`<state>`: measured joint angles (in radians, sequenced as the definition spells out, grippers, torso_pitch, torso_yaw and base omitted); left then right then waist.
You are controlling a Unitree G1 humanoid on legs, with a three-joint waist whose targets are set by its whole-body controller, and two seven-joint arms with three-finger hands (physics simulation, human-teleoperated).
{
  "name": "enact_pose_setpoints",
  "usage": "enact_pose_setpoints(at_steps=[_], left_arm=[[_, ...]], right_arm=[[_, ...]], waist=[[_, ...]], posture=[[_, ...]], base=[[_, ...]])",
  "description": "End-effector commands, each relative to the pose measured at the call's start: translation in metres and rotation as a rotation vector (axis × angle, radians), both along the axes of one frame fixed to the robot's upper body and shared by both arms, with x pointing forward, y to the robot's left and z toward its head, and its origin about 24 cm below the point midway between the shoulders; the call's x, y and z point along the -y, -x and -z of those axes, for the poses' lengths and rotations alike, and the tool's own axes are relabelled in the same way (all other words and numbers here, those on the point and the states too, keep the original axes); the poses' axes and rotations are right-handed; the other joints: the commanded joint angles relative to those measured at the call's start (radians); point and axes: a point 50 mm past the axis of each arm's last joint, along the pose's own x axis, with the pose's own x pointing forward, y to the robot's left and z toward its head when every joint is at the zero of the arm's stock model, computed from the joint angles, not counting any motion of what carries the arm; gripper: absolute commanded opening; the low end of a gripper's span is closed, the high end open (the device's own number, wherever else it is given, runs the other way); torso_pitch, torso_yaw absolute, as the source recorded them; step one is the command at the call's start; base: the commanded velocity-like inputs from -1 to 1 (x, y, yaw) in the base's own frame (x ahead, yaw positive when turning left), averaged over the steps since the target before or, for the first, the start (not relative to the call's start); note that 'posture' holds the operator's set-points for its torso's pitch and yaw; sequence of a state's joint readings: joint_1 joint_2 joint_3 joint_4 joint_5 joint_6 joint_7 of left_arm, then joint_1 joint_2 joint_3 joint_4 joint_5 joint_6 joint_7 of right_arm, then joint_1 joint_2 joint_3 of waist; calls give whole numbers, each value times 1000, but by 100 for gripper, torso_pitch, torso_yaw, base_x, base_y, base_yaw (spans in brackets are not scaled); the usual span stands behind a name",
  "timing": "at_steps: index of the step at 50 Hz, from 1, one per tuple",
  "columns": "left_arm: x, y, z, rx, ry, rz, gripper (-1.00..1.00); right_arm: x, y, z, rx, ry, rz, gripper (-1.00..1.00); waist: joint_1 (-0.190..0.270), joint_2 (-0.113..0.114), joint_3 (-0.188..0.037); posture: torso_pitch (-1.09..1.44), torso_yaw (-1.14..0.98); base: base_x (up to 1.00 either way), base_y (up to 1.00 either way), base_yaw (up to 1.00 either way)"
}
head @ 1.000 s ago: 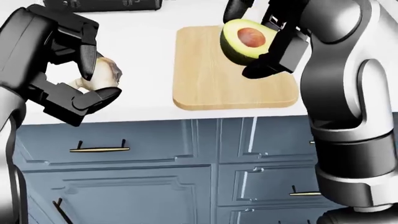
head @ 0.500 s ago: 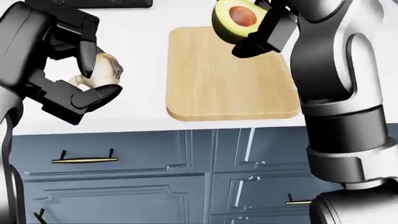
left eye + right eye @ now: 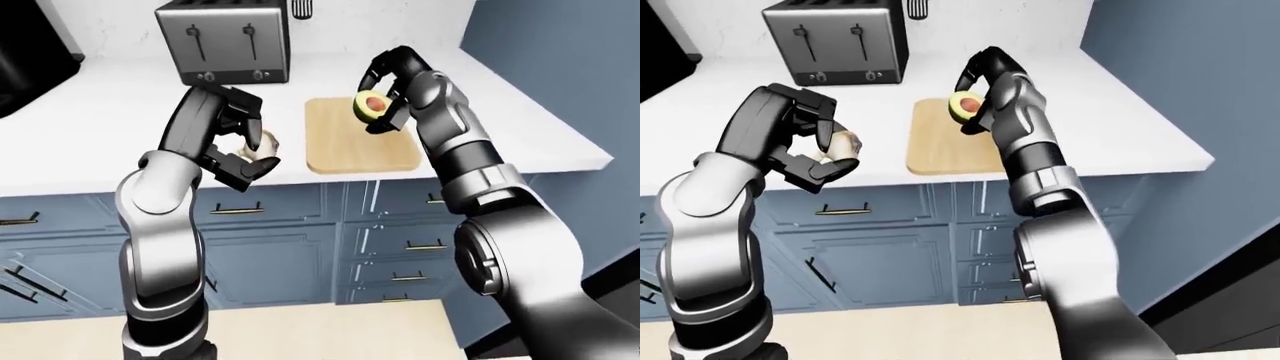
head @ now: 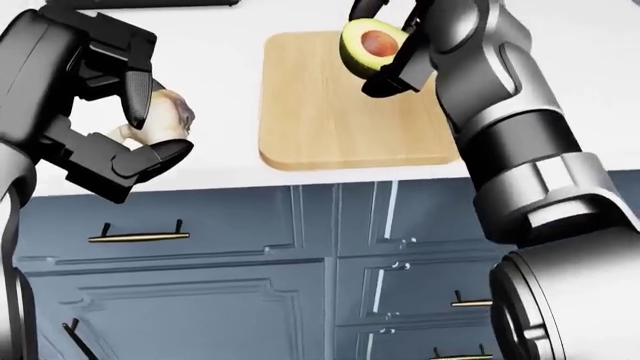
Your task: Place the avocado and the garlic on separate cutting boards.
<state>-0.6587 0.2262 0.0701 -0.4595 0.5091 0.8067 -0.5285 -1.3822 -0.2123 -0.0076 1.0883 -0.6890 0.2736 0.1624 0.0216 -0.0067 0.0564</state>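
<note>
Since a moment ago, shifted left in the head view: avocado (image 4: pixel 370 46) and right hand (image 4: pixel 385 49), now over the upper right part of the cutting board (image 4: pixel 330 120); partly camera motion. Step in hand, by judgement: setting the avocado down. Next: lower, then open fingers. Right arm bent, reaching in from the right, fingers closed round the halved fruit, clear of the wood. Left hand (image 4: pixel 125 124) raised left of the board, fingers curled round the garlic (image 4: pixel 160 116). No second board in view.
</note>
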Motion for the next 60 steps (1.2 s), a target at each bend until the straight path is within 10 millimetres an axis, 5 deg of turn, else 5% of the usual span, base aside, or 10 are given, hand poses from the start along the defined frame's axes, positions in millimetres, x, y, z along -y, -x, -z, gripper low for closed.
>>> enact_pose_setpoints(at_steps=[1,21,26,29,34,35,44,60], left_arm=[[0,5,-15,82,-10,-2,-100],[-4,5,-13,82,-7,-7,-100],[-5,5,-12,81,-7,-8,-100],[-5,5,-12,80,-6,-8,-100],[-6,5,-10,78,-5,-9,-100],[-6,5,-10,78,-5,-9,-100],[-10,4,-9,80,-5,-16,-100],[-8,7,-18,94,-8,-14,-100]], right_arm=[[-6,2,-28,113,3,-21,-100],[-17,-1,-5,71,18,-21,-98],[-19,-2,-2,72,20,-19,-69],[-20,-2,1,73,19,-14,-21],[-19,-3,7,77,14,1,-9],[-19,-3,9,75,17,3,11],[-20,-3,11,71,37,2,61],[-5,2,-29,126,1,-20,49]], waist=[[1,1,-31],[-12,17,-46],[-17,22,-49],[-18,23,-51],[-18,24,-54],[-18,24,-55],[-17,23,-56],[-9,15,-44]], posture=[[0,0],[0,0],[0,0],[0,0],[0,0],[0,0],[0,0],[0,0]], base=[[0,0,0],[0,0,0],[0,0,0],[0,0,0],[0,0,0],[0,0,0],[0,0,0],[0,0,0]])
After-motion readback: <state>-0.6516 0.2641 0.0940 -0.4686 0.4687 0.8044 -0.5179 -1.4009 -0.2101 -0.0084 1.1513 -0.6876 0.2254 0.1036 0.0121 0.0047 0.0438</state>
